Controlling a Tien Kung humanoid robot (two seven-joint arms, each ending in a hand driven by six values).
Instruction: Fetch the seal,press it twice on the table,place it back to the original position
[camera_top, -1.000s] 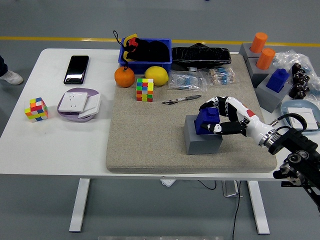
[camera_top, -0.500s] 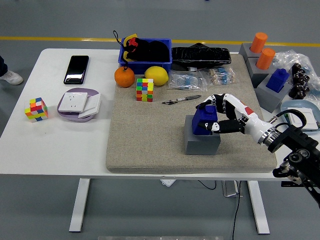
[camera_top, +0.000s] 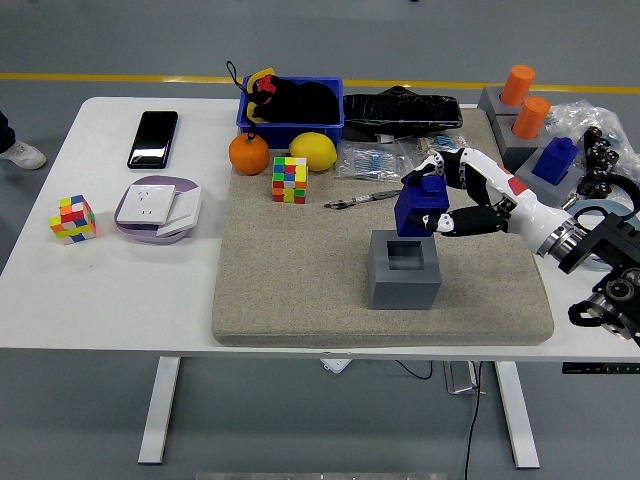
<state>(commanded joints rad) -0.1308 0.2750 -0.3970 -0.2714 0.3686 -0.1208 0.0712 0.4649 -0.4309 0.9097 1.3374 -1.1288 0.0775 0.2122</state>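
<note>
The robot's right hand (camera_top: 447, 196) has lifted the dark blue block-shaped seal (camera_top: 421, 207) clear of its grey square holder (camera_top: 404, 270). A second ago the seal still sat down inside that holder with the white-and-black fingers (camera_top: 452, 222) wrapped over it; now it hangs in the air above and slightly behind the holder, and the square recess in the holder's top shows dark and open. The hand is clamped on the seal, fingers curled over its top and thumb against the lower side facing the arm. The forearm has swung up and back toward the far right of the table, where before it lay lower and closer to the near edge. The holder itself has not shifted on the beige felt mat (camera_top: 290, 280).

Everything else on the white table (camera_top: 120, 290) sits as it did. Just behind the raised seal lie a black-and-silver pen (camera_top: 362, 199) and clear plastic bags of small parts (camera_top: 376, 159). Farther back are a blue plastic bin holding black items (camera_top: 290, 105), an orange (camera_top: 249, 153), a yellow lemon (camera_top: 313, 151) and a multicoloured puzzle cube (camera_top: 290, 179). Off the mat to the left are a black smartphone (camera_top: 154, 138), a white wall socket on a lilac dish (camera_top: 157, 207) and a second puzzle cube (camera_top: 74, 219). At the far right stand more grey holders with two orange cylindrical seals (camera_top: 524, 98) and another blue one (camera_top: 555, 158). The left arm is nowhere in sight.
</note>
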